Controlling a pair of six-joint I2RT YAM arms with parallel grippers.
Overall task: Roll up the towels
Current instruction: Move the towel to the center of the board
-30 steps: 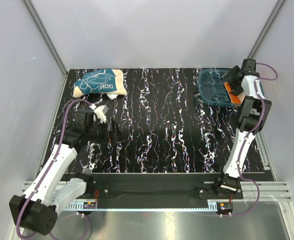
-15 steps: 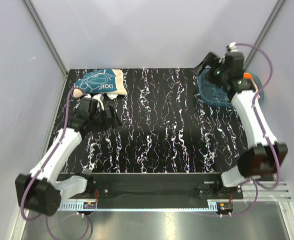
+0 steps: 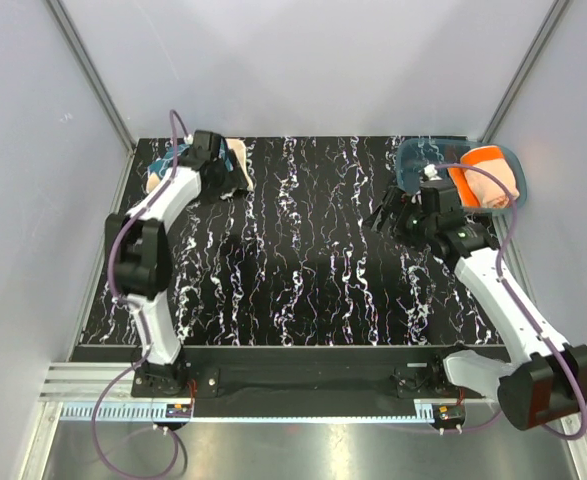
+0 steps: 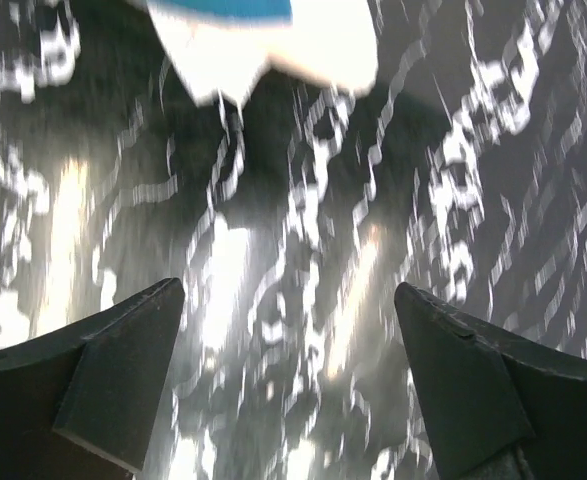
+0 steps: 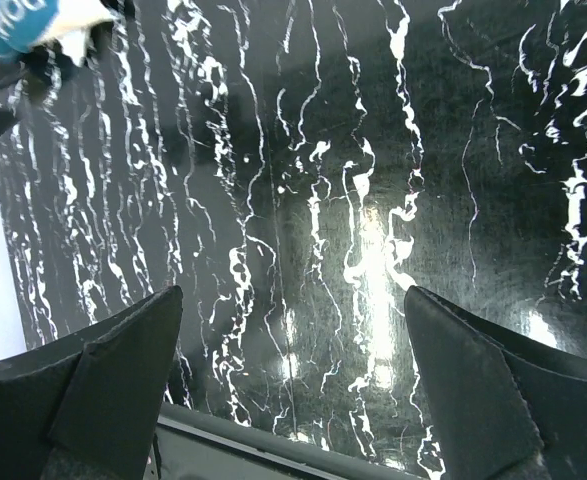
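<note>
Towels sit at the far edge, one on each side. Nearest us, the right gripper (image 3: 393,212) has drawn back from the tray (image 3: 418,170) and hangs over the middle right of the table (image 3: 293,280), jaws spread wide and holding nothing. Farther off, the left gripper (image 4: 293,400) has swung out from the near left and now hovers just short of the teal towel (image 4: 273,45) at far left, jaws wide apart with nothing between them. At far right the orange towel (image 3: 488,175) lies bundled in the tray, let go; we take that one as done and the teal one as next. It lies heaped, not flat, so we judge it needs spreading first. Nothing lies between jaws and cloth; the tray is well apart.
</note>
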